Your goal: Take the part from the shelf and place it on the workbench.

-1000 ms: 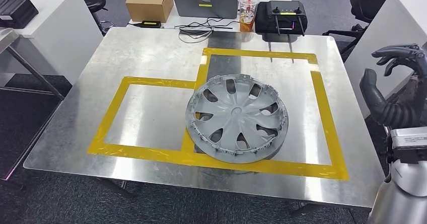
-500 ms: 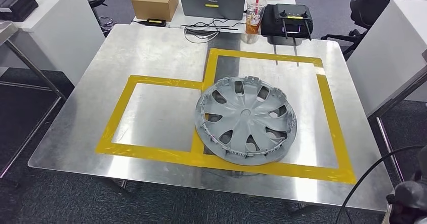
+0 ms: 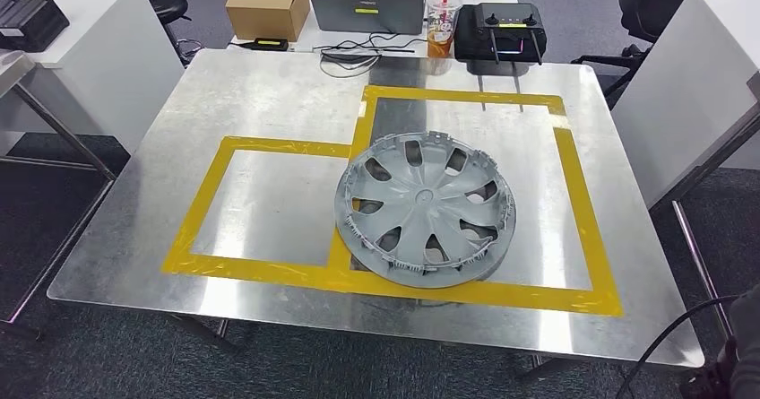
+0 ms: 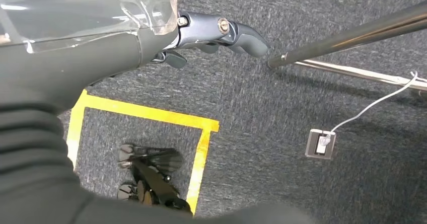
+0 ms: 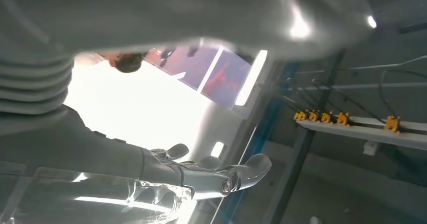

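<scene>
On the metal counter [image 3: 269, 85], the grey wheel cover [image 3: 424, 209] lies face down, straddling the yellow tape outline [image 3: 578, 211], with neither hand touching it. The left hand [image 4: 221, 35] hangs over grey carpet, fingers extended, holding nothing. The right hand [image 5: 221, 176] is likewise released, fingers spread apart.

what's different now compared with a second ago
The right hand, raised beside the workbench a second ago, has moved out of the head view; it holds nothing. The camera swayed slightly. The hubcap lies as before across the yellow tape.
</scene>
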`<state>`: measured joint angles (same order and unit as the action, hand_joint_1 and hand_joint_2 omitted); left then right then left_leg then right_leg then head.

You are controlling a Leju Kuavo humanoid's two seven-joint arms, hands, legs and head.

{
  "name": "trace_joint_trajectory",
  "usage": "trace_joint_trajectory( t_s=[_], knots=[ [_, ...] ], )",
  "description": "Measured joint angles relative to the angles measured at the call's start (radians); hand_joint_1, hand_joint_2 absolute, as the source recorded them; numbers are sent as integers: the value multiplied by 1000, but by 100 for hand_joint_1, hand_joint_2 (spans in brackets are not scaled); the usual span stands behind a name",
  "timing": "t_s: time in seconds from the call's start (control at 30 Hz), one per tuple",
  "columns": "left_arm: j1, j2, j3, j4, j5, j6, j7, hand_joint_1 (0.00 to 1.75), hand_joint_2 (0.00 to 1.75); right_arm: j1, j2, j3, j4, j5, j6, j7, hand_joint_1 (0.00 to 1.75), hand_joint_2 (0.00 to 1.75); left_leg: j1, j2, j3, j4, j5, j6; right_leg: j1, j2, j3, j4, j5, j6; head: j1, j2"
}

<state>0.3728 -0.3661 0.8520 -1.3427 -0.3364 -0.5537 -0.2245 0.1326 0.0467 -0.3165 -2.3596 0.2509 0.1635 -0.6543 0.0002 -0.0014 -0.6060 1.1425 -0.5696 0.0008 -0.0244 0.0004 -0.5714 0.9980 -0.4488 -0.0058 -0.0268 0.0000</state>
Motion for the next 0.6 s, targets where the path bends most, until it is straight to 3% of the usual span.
trace_joint_trajectory(
  t_s=[0.07, 0.1, 0.13, 0.2, 0.27, 0.4, 0.43, 0.47, 0.53, 0.57, 0.6],
  knots=[
    [3, 0, -7, -1, 3, 5, 0, 0, 0, 19, 9, -14, -3, 1, -5, 9, 0, 0, 7, 0, -37, 122, -67, -9, 1, -1, -14, 1, 10, -2, -2, 0],
    [7, 0, -12, -1, 7, 10, 1, 0, 0, 28, 15, -24, -3, 1, -5, 16, 0, 0, 9, 0, -32, 137, -72, -10, 1, -1, -21, 1, 16, -1, -2, 0],
    [10, 0, -17, -2, 13, 15, 3, 0, 0, 39, 21, -35, -3, 1, -6, 24, 0, 0, 10, 0, -5, 109, -59, -9, 2, -1, -28, 1, 22, 1, -2, 0],
    [15, 1, -29, -7, 29, 28, 8, 0, 0, 58, 33, -61, -3, 1, -6, 41, 0, 0, 9, -1, 95, -45, -11, -1, 2, 0, -37, 1, 35, 7, -2, 0],
    [18, 1, -40, -12, 44, 43, 13, 0, 0, 77, 44, -88, -3, 2, -7, 64, 0, 0, 2, -1, 160, -158, 17, 11, 3, 0, -39, -2, 47, 17, -1, 0],
    [30, 1, -61, -16, 69, 73, 20, 0, 0, 115, 62, -147, 4, 14, -5, 118, 0, 0, -7, 1, 151, -180, 50, 37, -2, -2, -42, -10, 63, 40, -3, 0],
    [33, 1, -66, -17, 77, 79, 20, 0, 0, 121, 66, -165, 11, 23, 4, 139, 0, 0, -6, 3, 142, -186, 65, 45, -2, -1, -50, 5, 43, 38, -2, 0],
    [34, 0, -72, -17, 85, 85, 20, 0, 0, 125, 70, -184, 22, 35, 17, 163, 0, 0, -4, 5, 130, -190, 80, 51, -2, -1, -64, 40, 6, 33, 0, 0],
    [37, 0, -84, -16, 100, 94, 20, 0, 0, 129, 81, -230, 58, 65, 54, 206, 0, 0, -7, 8, 101, -191, 103, 59, -1, -1, -96, 162, -91, 24, 3, 0],
    [37, -1, -89, -15, 104, 97, 20, 0, 0, 128, 87, -254, 81, 85, 75, 222, 0, 0, -10, 8, 88, -190, 115, 60, -1, -1, -107, 226, -123, 26, 3, 0],
    [38, -2, -94, -13, 107, 98, 19, 0, 0, 128, 95, -281, 106, 110, 99, 232, 0, 0, -12, 8, 74, -189, 126, 61, -1, -1, -106, 268, -134, 33, 4, 0]
  ],
)
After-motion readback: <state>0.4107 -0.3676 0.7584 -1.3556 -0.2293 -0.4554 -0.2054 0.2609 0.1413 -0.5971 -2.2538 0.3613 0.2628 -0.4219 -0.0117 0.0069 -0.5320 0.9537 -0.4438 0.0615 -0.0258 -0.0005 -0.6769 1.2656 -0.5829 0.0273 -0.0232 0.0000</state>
